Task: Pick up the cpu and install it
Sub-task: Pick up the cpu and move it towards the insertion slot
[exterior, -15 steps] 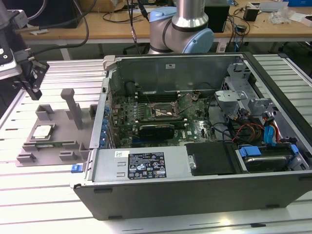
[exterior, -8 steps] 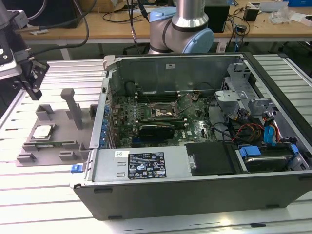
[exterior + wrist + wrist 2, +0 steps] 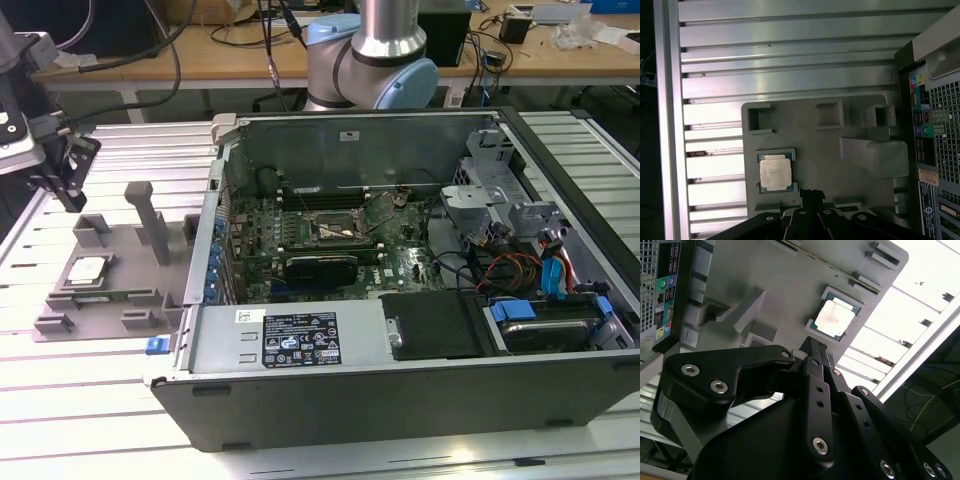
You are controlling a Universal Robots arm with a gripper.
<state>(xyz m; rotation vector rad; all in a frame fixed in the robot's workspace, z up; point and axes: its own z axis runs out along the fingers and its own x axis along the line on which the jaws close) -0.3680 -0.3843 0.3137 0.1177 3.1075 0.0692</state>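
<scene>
1. The cpu (image 3: 88, 268), a small flat square chip with a silvery-grey metal top plate and a thin darker blue-green rim, lies flat in a shallow square pocket of the grey plastic tray (image 3: 110, 300). Both wrist views show it there too (image 3: 834, 317) (image 3: 774, 173).
2. In the exterior view the tray is at 9 o'clock from the open dark-grey metal computer case (image 3: 400, 370). The square dark socket frame (image 3: 335, 232) sits on the green board inside the case.
3. The black gripper (image 3: 70, 195) hangs above the tray, at about 11 o'clock from the cpu and apart from it. In both wrist views its fingers (image 3: 812, 370) (image 3: 812, 197) come together with no gap that I can see, and they carry nothing.
4. Tray and case stand on a table of silver aluminium slats (image 3: 100, 420).
5. At 12 o'clock are the silver and blue robot arm (image 3: 370, 60) and wooden benches (image 3: 560, 55) with cables.
</scene>
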